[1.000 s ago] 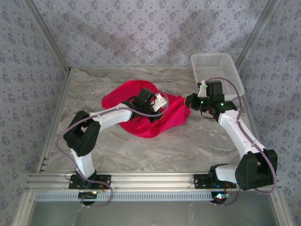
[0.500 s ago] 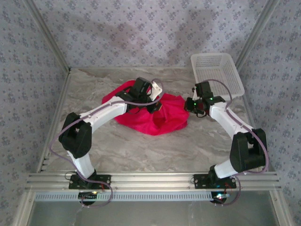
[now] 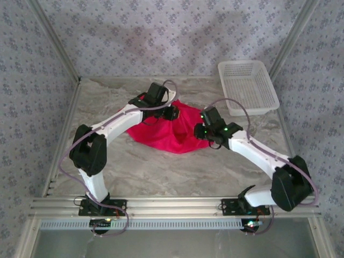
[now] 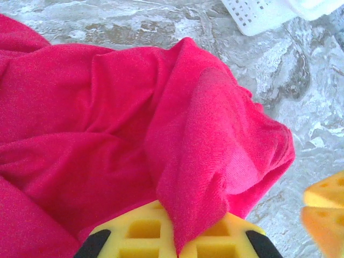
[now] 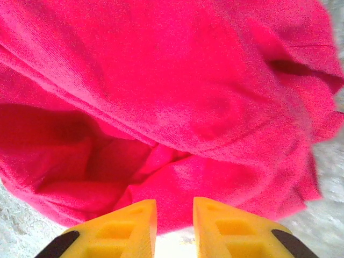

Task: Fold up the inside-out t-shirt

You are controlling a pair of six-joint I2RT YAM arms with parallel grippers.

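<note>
While left claw (image 4: 176, 234) pinches t-shirt (image 3: 166, 137) | right claw (image 5: 174, 217) moved left, parted

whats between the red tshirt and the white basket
Bare marbled tabletop. In the left wrist view, nothing lies on the stretch between the t-shirt and the corner of the basket.

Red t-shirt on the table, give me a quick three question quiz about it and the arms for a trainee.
1. True or false: the left pincer is shut on a fold of the t-shirt.
2. Where does the white basket sit in the top view? A) far right, apart from the shirt B) near left C) on the shirt
3. Fill in: the right pincer faces the cloth with its jaws ____ and nothing between them.

Key: 1 true; 2 A; 3 open.
</note>
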